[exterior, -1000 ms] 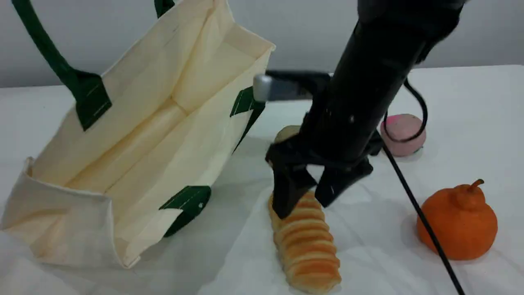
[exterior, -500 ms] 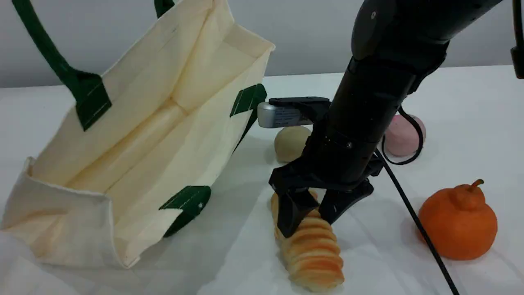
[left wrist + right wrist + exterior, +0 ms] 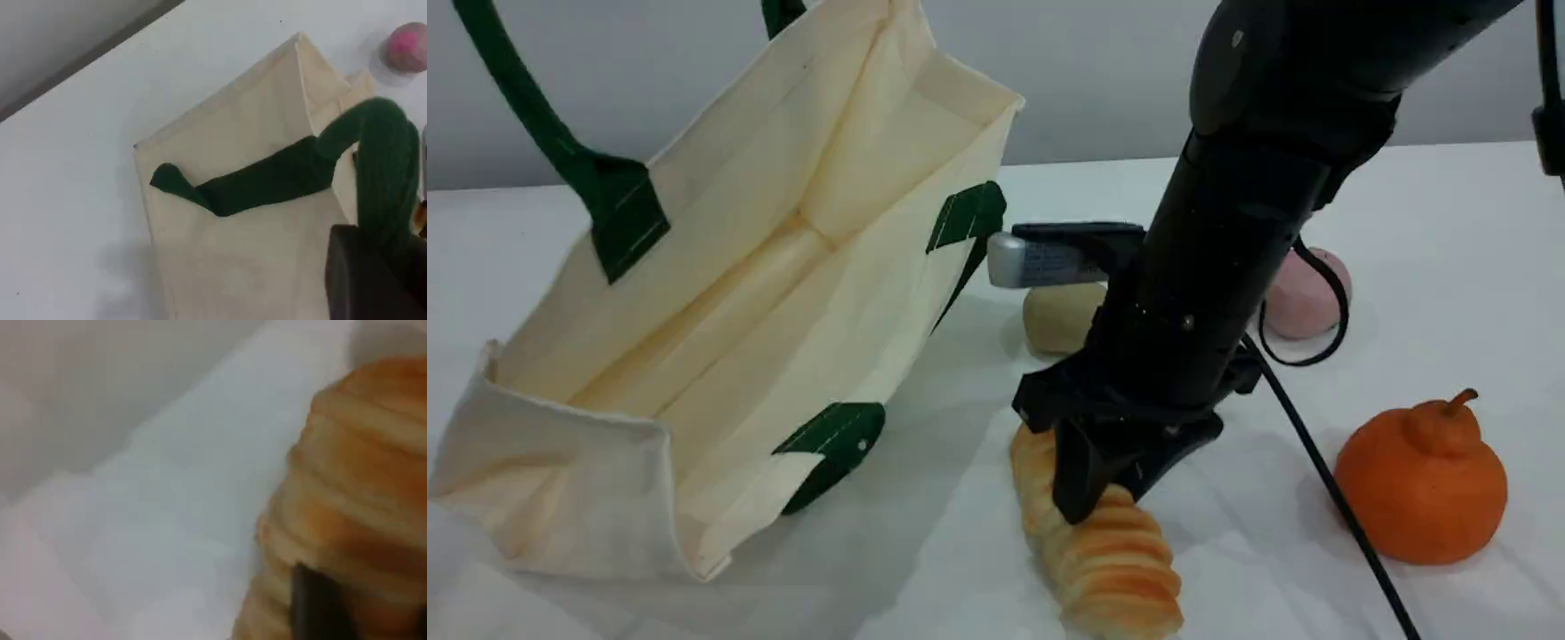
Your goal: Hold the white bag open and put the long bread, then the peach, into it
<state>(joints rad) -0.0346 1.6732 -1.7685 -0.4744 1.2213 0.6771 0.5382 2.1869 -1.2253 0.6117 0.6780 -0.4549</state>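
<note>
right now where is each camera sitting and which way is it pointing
Scene view: fixed, slanting down across the table; white bag, long bread under the right gripper and its arm.
Left wrist view: above the bag, looking down at its green handle; dark fingertip at the bottom edge.
Right wrist view: close over the bread; dark fingertip.
Shared: bag, bread.

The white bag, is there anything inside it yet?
Looks empty: the white bag gapes open, showing only bare cloth. The long bread lies on the table.
</note>
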